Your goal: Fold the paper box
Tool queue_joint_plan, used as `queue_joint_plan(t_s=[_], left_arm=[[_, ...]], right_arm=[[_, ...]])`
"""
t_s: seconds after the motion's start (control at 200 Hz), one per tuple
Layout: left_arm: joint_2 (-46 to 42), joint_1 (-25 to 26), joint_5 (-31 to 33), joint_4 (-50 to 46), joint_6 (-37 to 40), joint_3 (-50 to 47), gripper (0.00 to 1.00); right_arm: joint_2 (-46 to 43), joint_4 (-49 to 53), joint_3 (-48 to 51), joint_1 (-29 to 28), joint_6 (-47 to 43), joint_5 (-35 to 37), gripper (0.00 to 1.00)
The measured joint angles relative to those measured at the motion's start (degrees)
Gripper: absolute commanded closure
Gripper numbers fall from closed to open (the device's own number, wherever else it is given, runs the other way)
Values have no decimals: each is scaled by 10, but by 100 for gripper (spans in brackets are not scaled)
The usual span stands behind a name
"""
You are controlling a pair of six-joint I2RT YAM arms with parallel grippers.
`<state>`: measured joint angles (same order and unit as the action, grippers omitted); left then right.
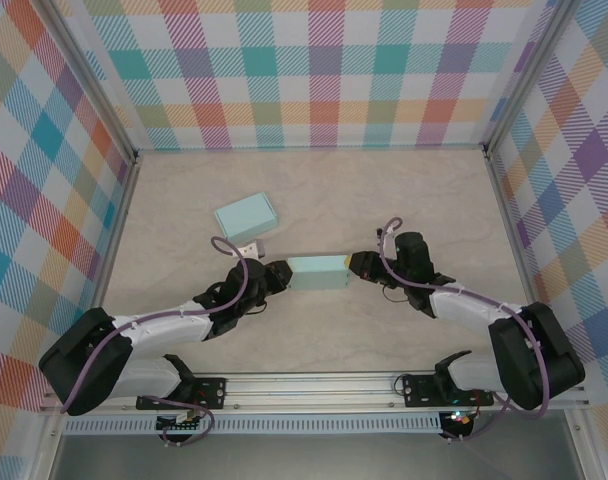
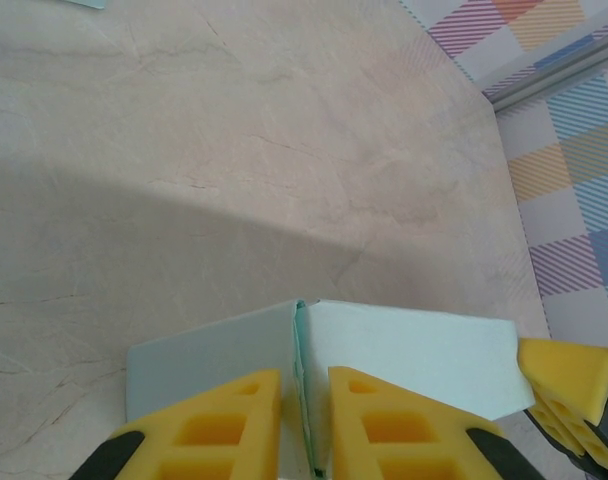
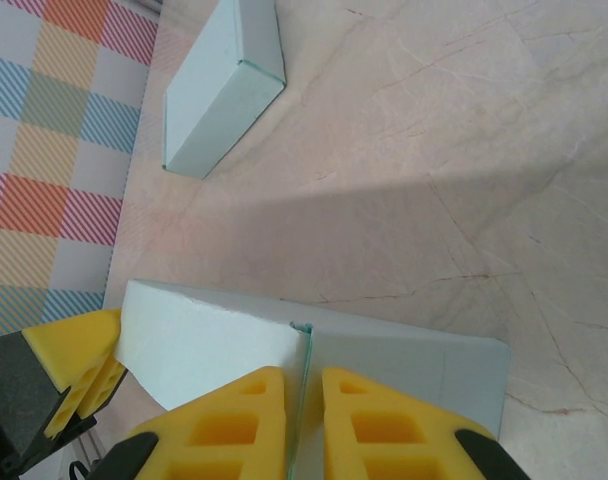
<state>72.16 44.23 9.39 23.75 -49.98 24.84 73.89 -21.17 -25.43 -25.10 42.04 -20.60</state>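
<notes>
My left hand [image 2: 304,390] and right hand [image 3: 304,385] each pinch an end of the paper box [image 1: 316,272]. Looks light and flimsy, so I'd squeeze gently.

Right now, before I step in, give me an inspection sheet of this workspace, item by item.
Surface: beige marbled tabletop, no stains seen.
Job's things: pale teal paper box at centre, between both hands; second pale teal closed box lying apart, farther back left.
Clutter: nothing seen.
Hands: left hand and right hand each shut on an end of the centre box.
Cables: purple cables run along both arms.
Surroundings: plaid-patterned walls on three sides.
</notes>
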Motion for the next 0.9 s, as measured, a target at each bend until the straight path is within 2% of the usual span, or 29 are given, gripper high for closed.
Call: queue_joint_plan(t_s=[0.16,0.26,0.44,0.61,0.794,0.899], left_arm=[[-8,3,5,-2,1,-3,82],[-29,3,15,-37,12,-2,80],[-49,2,48,-172,61,1,78],[-61,2,61,-210,104,38,76],[-83,2,63,-213,156,61,64],[-106,2,51,-211,234,61,52]], right_arm=[[-9,-7,6,0,4,10,79],[-15,13,2,-1,0,11,71],[-16,98,-42,0,-22,21,59],[-11,188,-108,0,-57,32,44],[-37,256,-175,0,-101,37,36],[-59,295,-198,0,-120,40,28]])
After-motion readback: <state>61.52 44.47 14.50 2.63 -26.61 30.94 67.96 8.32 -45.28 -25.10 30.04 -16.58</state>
